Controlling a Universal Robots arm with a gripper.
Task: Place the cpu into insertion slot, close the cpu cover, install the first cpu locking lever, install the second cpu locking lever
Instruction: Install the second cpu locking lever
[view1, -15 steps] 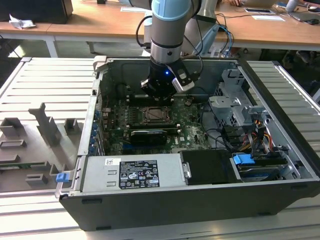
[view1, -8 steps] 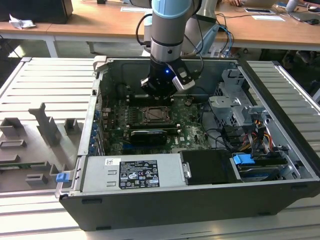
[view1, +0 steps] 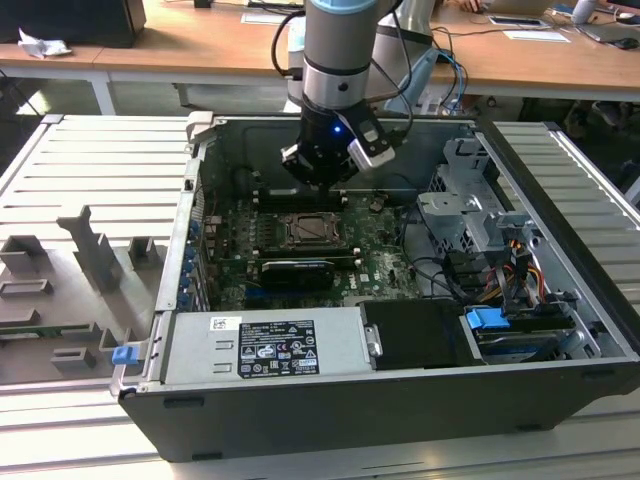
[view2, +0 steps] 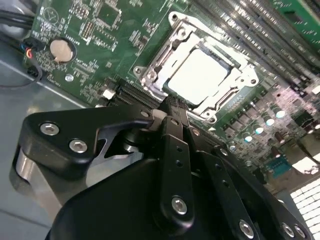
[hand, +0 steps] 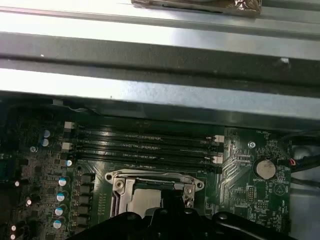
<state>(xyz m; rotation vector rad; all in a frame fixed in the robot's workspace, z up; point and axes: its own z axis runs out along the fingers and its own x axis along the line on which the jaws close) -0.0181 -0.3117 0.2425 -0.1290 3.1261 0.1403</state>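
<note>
Jaws: black fingers pressed together in the second wrist view, clenched with nothing between them; tips poised just above the near edge of the socket.
Arm: reaching down into the open computer case, wrist hanging over the motherboard in the exterior view.
Cpu: pale square top, lying flat inside the socket, just ahead of the jaw tips; also seen at.
Insertion slot: directly below the jaws on the green board.
Cpu cover: silvery frame lying down around the chip, framing its pale top; near edge at.
Memory slots: long black rows past the socket, on the far side from the jaws.
Coin cell battery: round, silver, on the board well off to one side of the jaws.
Power supply: grey box along the front of the case, well apart from the jaws.
</note>
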